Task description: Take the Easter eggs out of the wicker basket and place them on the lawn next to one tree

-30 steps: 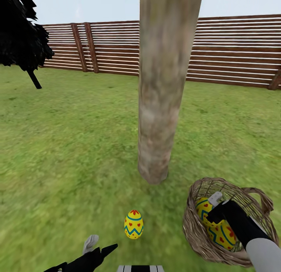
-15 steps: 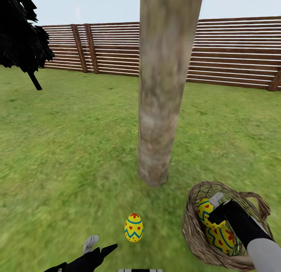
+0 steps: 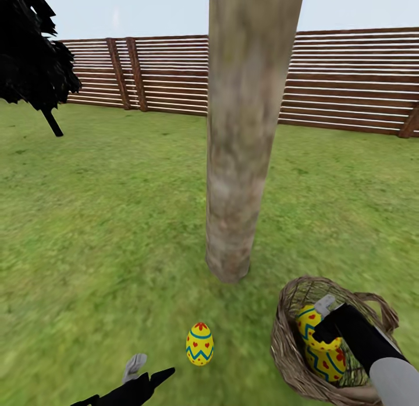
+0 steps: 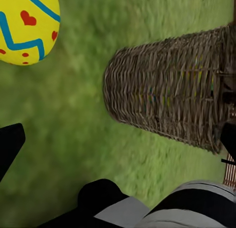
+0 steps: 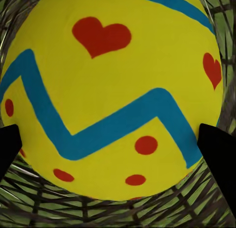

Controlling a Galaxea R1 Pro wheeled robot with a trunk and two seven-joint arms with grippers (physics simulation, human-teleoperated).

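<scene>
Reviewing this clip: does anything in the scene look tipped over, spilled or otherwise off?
Nothing looks damaged or spilled. One egg stands upright on the lawn near the tree. The wicker basket sits tilted toward the camera, eggs inside, with the right gripper reaching into it, which fits the grasp under way.

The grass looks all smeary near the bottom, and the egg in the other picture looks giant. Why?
In the head view the lawn blurs toward the lower edges, while the tree trunk stays fairly sharp. In the right wrist view the egg looks giant only because the camera sits very close; its hearts stay crisp. No object casts a clear shadow.
</scene>
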